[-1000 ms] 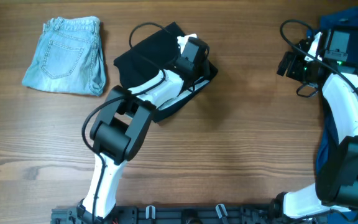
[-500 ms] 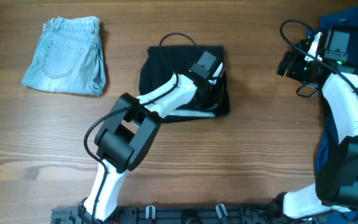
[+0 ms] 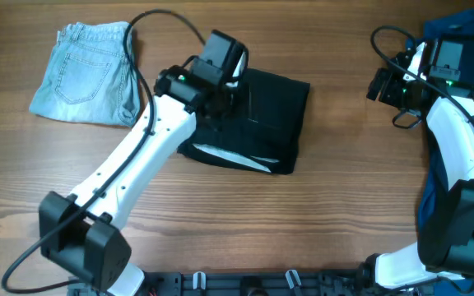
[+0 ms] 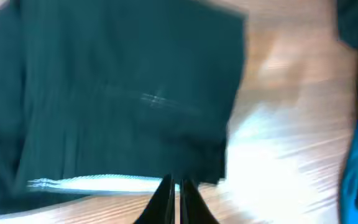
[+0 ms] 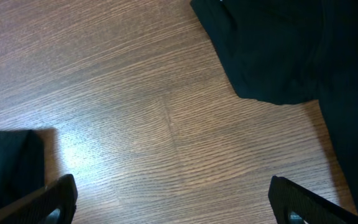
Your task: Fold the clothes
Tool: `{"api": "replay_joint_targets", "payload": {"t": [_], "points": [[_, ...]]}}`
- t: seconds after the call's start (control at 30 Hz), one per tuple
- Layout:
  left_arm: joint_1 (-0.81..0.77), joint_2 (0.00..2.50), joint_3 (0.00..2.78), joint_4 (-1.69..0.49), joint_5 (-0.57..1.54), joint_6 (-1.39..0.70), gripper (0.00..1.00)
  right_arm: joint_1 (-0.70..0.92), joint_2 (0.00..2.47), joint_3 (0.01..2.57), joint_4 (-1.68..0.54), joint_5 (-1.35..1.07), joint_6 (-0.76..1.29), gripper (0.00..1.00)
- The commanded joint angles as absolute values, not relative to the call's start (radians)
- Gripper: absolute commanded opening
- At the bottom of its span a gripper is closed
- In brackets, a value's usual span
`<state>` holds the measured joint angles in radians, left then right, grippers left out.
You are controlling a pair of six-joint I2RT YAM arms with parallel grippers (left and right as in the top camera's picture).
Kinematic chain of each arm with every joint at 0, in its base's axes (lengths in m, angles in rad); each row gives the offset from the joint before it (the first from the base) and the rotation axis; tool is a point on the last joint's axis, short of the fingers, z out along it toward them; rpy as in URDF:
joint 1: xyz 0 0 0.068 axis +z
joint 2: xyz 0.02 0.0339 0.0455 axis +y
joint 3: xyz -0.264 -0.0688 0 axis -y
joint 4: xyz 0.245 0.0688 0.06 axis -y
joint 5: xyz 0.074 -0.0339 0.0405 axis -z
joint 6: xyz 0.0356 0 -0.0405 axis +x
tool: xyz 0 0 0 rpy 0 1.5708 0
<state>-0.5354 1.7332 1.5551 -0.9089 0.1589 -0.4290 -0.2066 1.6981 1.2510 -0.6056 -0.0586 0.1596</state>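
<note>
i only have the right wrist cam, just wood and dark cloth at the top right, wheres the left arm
Observer: The left gripper is over a folded black garment in the middle of the table.
Operator: is it holding it
Observer: The left wrist view shows its jaws closed together by the garment's near edge. That view is blurred, so I can't tell whether any cloth is pinched.
Operator: anything else on the table
Observer: Folded light blue jeans lie at the far left, apart from the black garment.
</note>
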Motion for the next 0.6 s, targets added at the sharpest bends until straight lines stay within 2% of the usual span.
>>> {"api": "replay_joint_targets", "payload": {"t": [0.0,0.27,0.57], "points": [[-0.542,1.788,1.469,-0.991,0.121,-0.579,0.04,-0.209,1.711,1.249,-0.606,-0.060,0.160,1.00],[-0.542,1.795,1.230,-1.018,0.121,-0.690,0.05,-0.209,1.711,1.249,-0.606,-0.060,0.159,0.99],[-0.540,1.852,1.058,-0.748,0.104,-0.720,0.05,-0.209,1.711,1.249,-0.606,-0.060,0.160,1.00]]}}
